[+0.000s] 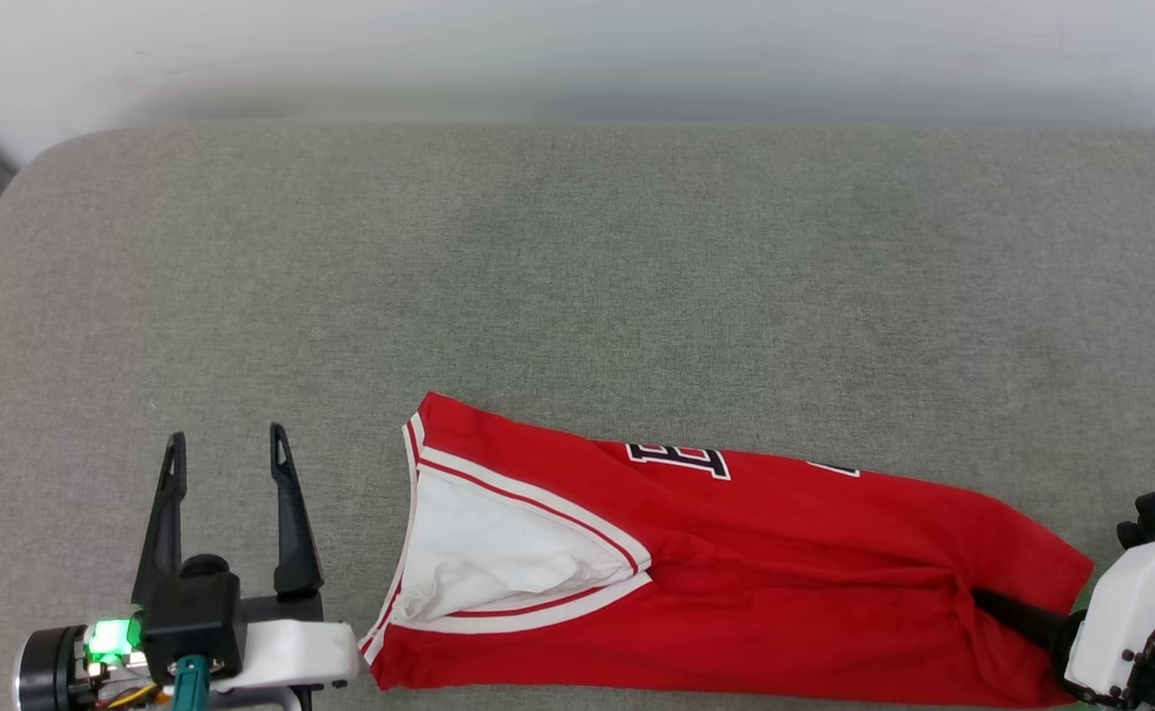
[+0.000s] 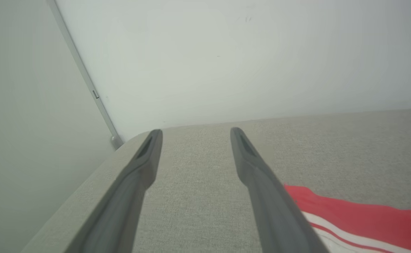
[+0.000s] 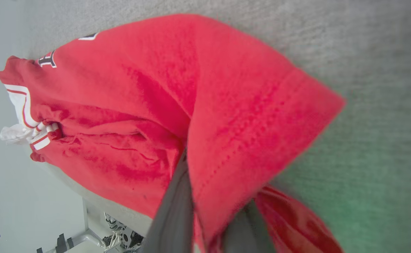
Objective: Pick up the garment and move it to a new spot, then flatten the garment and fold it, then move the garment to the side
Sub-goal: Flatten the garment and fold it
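Nearest, at lower left, the left gripper (image 1: pixel 229 435) sits over the grey cushion (image 1: pixel 577 247), its 2 dark fingers spread wide and empty. At lower right, the right gripper (image 1: pixel 1007 607) has its 2 fingers drawn narrow, pinching a fold at the hem end of the garment (image 1: pixel 785 563). Its wrist view shows red cloth bunched btwn and over the fingers. The garment, a red jersey, lies as a long strip from the right gripper's fingers across to just beside the left gripper. The neck end, w/ white-and-red trim and white lining, lies nearest the left gripper. Partial black lettering shows along the edge away from both grippers. Beyond the fingertips: bare cushion, then a pale wall (image 1: pixel 577 49).
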